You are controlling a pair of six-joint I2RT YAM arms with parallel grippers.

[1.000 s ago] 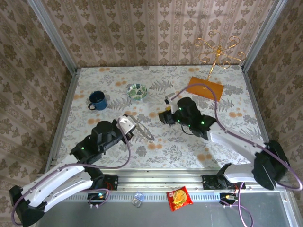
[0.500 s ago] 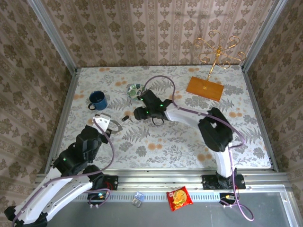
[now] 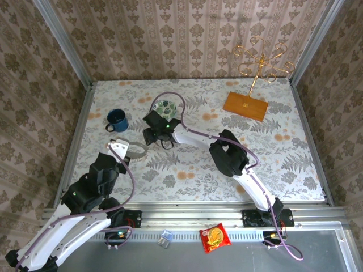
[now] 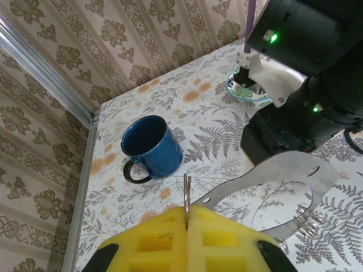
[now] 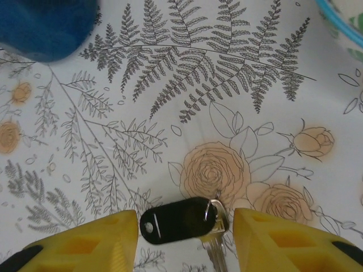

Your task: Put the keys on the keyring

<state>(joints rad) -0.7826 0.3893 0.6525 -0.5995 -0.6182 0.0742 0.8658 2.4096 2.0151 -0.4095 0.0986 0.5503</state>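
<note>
The right tool (image 5: 184, 229) is standing open, its yellow fingers (image 5: 85, 246) on both sides of the black key (image 5: 178, 220); this key is lying flat on the worktop (image 5: 170, 85), in the far-left part, a little nearer than the blue mug (image 3: 116, 120) and the green-patterned bowl (image 3: 164, 107); I think it should be going straight down and closing on the black head; the left tool (image 4: 187, 214) is clamping the keyring (image 4: 283, 170) near the left edge; mug and bowl are looking empty.
</note>
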